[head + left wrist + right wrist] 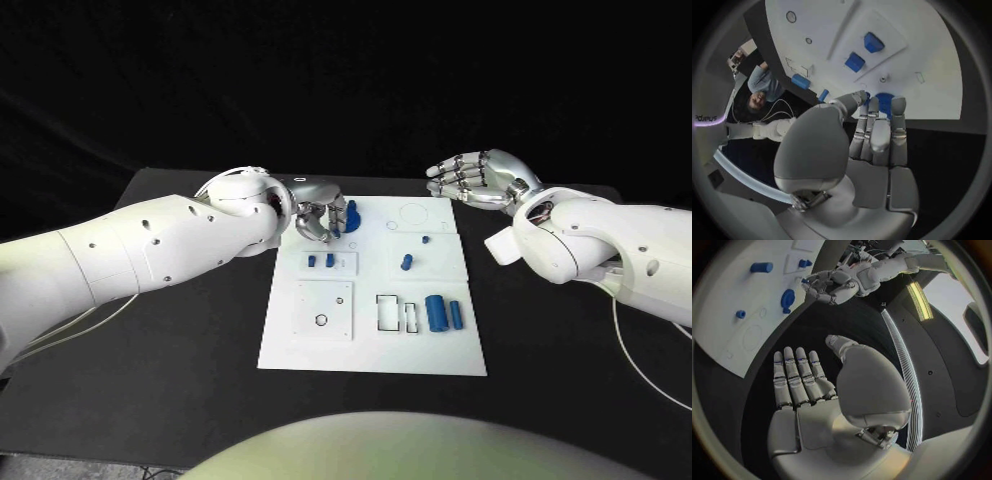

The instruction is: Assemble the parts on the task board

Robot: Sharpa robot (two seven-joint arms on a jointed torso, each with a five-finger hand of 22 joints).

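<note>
two robot hands: left robot hand fingers touch, perhaps grip, a blue part; right robot hand spread, empty.

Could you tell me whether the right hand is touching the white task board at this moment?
Apart. The head view shows the right hand raised beyond the task board's far right corner, and the right wrist view shows black table between its fingers and the board.

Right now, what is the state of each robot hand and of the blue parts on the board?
Left robot hand: over the board's far left corner, fingers curled down at a blue disc part; a grip cannot be confirmed.
Right robot hand: open, holding nothing, off the board.
Two blue cylinders: lying side by side.
Task board: flat on the table.
</note>
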